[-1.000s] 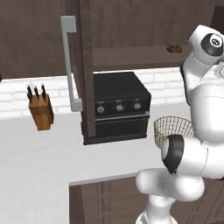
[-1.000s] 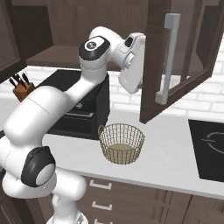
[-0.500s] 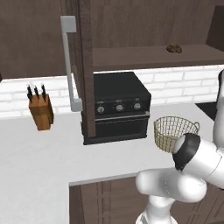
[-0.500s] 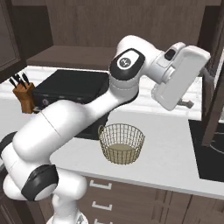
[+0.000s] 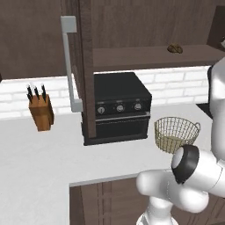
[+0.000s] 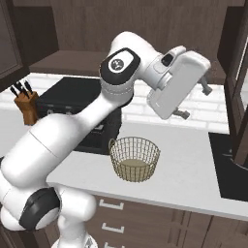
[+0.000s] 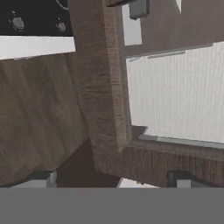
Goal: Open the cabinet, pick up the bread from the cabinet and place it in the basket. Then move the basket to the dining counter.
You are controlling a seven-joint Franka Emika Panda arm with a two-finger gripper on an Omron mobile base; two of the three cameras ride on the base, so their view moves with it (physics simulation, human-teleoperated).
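- The cabinet (image 5: 83, 66) is standing open (first step done).
- The basket (image 6: 134, 158) is sitting empty on the desk (image 6: 193, 164).
- The gripper (image 6: 193, 100) is hanging with jaws apart, holding nothing.
- The bread (image 5: 175, 48) is lying on the shelf, awaiting pickup.

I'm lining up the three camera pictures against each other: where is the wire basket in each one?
Left base view: the basket sits at right of centre on the white worktop, just right of the black oven.
Right base view: the basket sits at lower centre, under the arm, in front of the oven.
Hand view: not in it.
Shared landmark: the oven.
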